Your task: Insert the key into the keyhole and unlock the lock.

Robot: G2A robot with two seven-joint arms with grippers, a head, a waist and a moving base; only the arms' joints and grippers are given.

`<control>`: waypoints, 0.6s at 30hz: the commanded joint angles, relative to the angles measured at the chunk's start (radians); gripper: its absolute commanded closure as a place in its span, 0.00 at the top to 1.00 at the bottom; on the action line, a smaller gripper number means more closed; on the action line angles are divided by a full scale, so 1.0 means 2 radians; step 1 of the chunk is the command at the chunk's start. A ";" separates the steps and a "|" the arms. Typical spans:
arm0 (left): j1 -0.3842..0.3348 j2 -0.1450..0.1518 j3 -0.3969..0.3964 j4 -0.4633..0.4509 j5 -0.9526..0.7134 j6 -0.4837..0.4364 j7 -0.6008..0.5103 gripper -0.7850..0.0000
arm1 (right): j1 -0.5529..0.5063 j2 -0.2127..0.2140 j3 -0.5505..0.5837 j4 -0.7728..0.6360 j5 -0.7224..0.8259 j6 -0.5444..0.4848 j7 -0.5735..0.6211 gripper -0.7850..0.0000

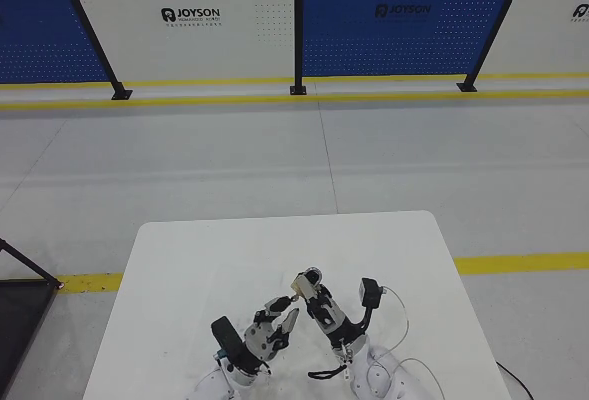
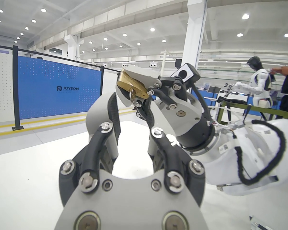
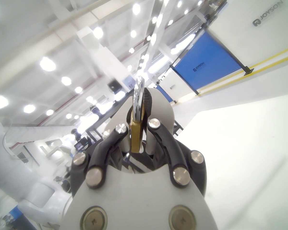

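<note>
Starting left of the lock [image 2: 132, 84], we find the left gripper [image 1: 282, 318] low over the near part of the white table [image 1: 224, 260], aimed toward the lock. Its jaws are partly open. In its own wrist view the ribbed black pads [image 2: 113, 114] face each other across an open gap with nothing between them, and they touch nothing. The tips end just short of the lock, close to it but apart from it. The lock itself is a brass padlock held up in the air above the table, near its front edge, and it does not rest on the surface. A silver metal piece [image 3: 138, 96] stands out of the brass body past the fingertips, and we can tell that it is the shackle. In the left wrist view another small silver part hangs at the lock's lower edge, too small for us to name. Right of the lock, the right gripper [image 1: 307, 284] has its jaws pressed against the two flat faces of the brass body, pinching it firmly, with its wrist angled up and toward the left gripper.
</note>
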 commanded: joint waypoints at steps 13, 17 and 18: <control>-0.002 0.000 0.005 -0.009 -0.022 -0.018 -0.026 0.26 | 0.000 -0.001 -0.001 0.001 -0.006 0.003 0.001 0.00; -0.003 -0.001 0.006 -0.008 -0.024 -0.017 -0.024 0.19 | 0.001 -0.001 -0.001 0.001 -0.006 0.003 0.002 0.00; -0.003 -0.001 0.006 -0.008 -0.024 -0.017 -0.024 0.19 | 0.001 -0.001 -0.001 0.001 -0.006 0.004 0.002 0.00</control>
